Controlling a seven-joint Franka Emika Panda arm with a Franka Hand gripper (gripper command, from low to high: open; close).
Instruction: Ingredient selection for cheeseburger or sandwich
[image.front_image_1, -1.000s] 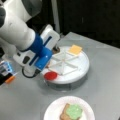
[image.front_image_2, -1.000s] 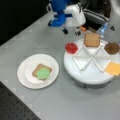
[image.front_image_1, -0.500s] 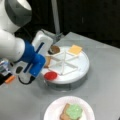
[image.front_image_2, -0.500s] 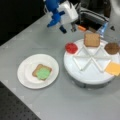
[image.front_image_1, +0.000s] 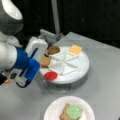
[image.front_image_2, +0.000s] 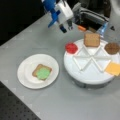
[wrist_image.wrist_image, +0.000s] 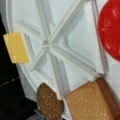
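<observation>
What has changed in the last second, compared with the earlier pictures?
The gripper has moved away from the tray toward a front view's left, and it holds nothing visible. The tomato, bread, patty and cheese stayed on the tray's rim. The plate with bread and lettuce did not move.

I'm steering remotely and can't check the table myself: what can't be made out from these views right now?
- Gripper: the arm's blue body hides its fingers in one front view, and the wrist view misses it.
- Tomato: cut by the wrist view's right edge.
- Bread and patty: cut by the wrist view's bottom edge.
- Plate: cut by a front view's bottom edge; the lettuce covers most of the slice there.
</observation>
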